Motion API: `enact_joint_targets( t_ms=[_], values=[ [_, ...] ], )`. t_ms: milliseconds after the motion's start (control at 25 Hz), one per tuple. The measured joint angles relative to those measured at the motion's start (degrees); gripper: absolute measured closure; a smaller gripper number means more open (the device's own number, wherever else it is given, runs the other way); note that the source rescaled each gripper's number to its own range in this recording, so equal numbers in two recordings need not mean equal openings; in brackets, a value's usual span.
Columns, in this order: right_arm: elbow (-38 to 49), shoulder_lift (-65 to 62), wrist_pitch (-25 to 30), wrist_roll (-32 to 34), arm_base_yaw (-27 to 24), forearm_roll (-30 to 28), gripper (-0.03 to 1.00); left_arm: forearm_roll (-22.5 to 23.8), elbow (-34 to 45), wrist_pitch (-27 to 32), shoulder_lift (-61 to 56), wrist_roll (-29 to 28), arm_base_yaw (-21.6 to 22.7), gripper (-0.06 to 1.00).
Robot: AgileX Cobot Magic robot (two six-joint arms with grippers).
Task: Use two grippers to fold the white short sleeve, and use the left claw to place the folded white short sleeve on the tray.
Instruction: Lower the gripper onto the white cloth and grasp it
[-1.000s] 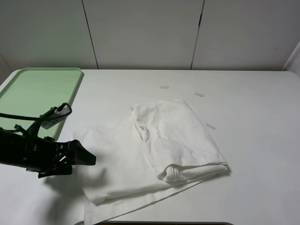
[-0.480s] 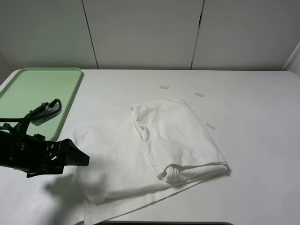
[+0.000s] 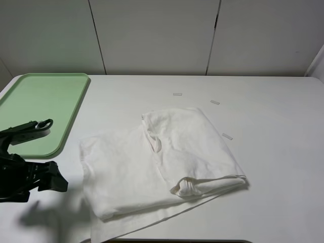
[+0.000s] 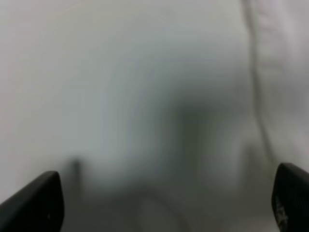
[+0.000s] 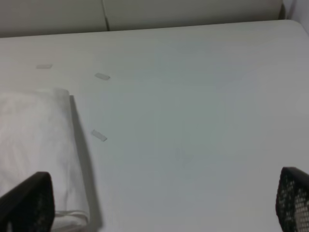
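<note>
left claw (image 3: 54, 179): jaws spread wide, nothing held | right claw (image 5: 159, 203): jaws spread wide, nothing held

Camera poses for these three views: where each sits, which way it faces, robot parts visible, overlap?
Exterior high: high at the table's near side, looking down and across toward the wall; shows tray, white short sleeve, tape strips, left gripper; no right arm.
Left wrist: on the left arm, close above a blurred white surface; only its spread fingertips show.
Right wrist: on the right arm, facing across the table toward the wall; right gripper open.
Shared: exterior high and right wrist both see the white short sleeve and tape strips.
</note>
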Motion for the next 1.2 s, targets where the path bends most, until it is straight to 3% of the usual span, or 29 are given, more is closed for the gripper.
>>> enact_joint_targets(
  t_ms=[120, 200, 440, 640, 720, 800, 960, 1000, 1040, 1080, 1120, 1200],
  values=[
    [0.0, 0.0, 0.0, 0.0, 0.0, 0.0, -0.03, 14.8, 0.0, -3.9, -0.3, -16.7, -0.1, 0.10],
    [0.0, 0.0, 0.0, 0.0, 0.0, 0.0, -0.03, 18.0, 0.0, -5.2, -0.3, -20.1, -0.8, 0.11],
    [0.0, 0.0, 0.0, 0.0, 0.0, 0.0, -0.03, 19.5, 0.0, -7.8, -0.3, -21.3, -2.3, 0.15],
    [0.0, 0.0, 0.0, 0.0, 0.0, 0.0, -0.03, 16.3, 0.0, -7.8, -0.3, -17.5, -2.6, 0.15],
    [0.0, 0.0, 0.0, 0.0, 0.0, 0.0, -0.03, 8.9, 0.0, -6.0, -0.3, -10.2, -3.1, 0.15],
    [0.0, 0.0, 0.0, 0.0, 0.0, 0.0, -0.03, -3.8, 0.1, -2.6, -0.3, 2.4, -3.3, 0.15],
    [0.0, 0.0, 0.0, 0.0, 0.0, 0.0, -0.03, -24.2, 1.0, 0.8, -0.3, 22.7, -3.3, 0.15],
    [0.0, 0.0, 0.0, 0.0, 0.0, 0.0, -0.03, -37.4, 2.4, 1.2, -0.4, 34.6, -3.3, 0.15],
    [0.0, 0.0, 0.0, 0.0, 0.0, 0.0, -0.03, -37.4, 2.4, 1.2, -0.4, 34.6, -3.3, 0.15],
    [0.0, 0.0, 0.0, 0.0, 0.0, 0.0, -0.03, -45.9, 4.1, 1.1, -0.4, 44.2, -3.3, 0.15],
    [0.0, 0.0, 0.0, 0.0, 0.0, 0.0, -0.03, -50.0, 5.5, 0.3, -0.2, 49.3, -3.3, 0.15],
    [0.0, 0.0, 0.0, 0.0, 0.0, 0.0, -0.03, -51.2, 6.3, -0.1, 1.1, 50.9, -3.0, 0.15]
  ],
)
